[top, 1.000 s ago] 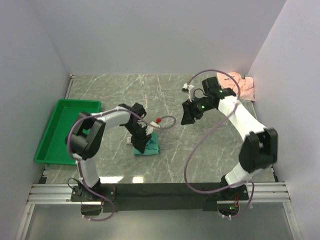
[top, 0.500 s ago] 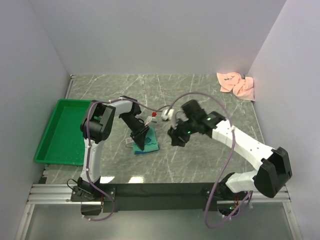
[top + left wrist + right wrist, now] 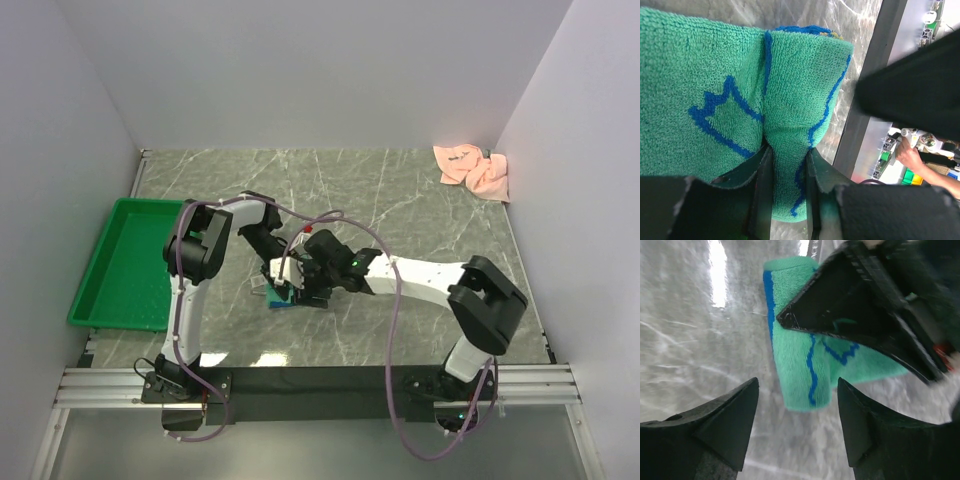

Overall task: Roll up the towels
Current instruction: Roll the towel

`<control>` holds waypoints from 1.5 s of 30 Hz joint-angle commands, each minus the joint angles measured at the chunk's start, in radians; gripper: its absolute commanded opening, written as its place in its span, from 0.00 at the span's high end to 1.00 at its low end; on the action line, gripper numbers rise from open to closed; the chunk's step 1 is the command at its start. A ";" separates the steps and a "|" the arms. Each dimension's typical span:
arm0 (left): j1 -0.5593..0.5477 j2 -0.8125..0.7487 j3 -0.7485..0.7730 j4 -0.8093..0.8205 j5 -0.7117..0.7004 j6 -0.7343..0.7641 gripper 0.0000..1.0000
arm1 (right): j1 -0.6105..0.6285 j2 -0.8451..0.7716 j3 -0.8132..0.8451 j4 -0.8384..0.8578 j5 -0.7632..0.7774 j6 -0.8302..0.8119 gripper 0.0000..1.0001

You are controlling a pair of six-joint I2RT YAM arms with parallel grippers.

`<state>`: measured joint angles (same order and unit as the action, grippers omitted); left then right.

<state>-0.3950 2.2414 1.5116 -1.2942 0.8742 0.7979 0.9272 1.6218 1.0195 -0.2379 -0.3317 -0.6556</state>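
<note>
A green towel with a blue pattern (image 3: 284,299) lies partly rolled on the marble table, left of centre. My left gripper (image 3: 277,284) is shut on the rolled fold of it; in the left wrist view the roll (image 3: 795,90) is pinched between my left gripper's (image 3: 786,156) two fingers. My right gripper (image 3: 304,290) is open and low, right beside the towel. In the right wrist view my right gripper's open fingers stand on either side of the roll's end (image 3: 795,360), with the left fingers (image 3: 855,315) above. A pink towel lies crumpled in the far right corner.
A green tray (image 3: 105,275) sits at the left edge of the table (image 3: 400,200). White walls close in the left, back and right sides. The right arm's purple cable (image 3: 390,330) loops over the table near the front.
My right arm has swung from the back right down and left to the green towel, its jaws open at the roll's end. My left gripper has stayed clamped on the towel.
</note>
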 commanded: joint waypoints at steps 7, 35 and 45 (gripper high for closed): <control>0.015 0.040 -0.004 0.168 -0.153 0.027 0.80 | 0.021 0.151 -0.001 0.077 -0.059 -0.148 0.51; 0.565 -0.573 -0.215 0.561 0.137 -0.302 0.43 | -0.028 0.587 0.563 -0.693 -0.432 0.232 1.00; 0.503 -0.945 -0.473 0.406 -0.045 0.094 0.41 | -0.143 0.811 0.731 -0.860 -0.618 0.182 1.00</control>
<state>0.1543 1.3861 1.1007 -0.7963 0.9054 0.6697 0.8017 2.3207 1.7294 -0.9585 -0.9913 -0.4297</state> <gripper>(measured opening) 0.585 0.181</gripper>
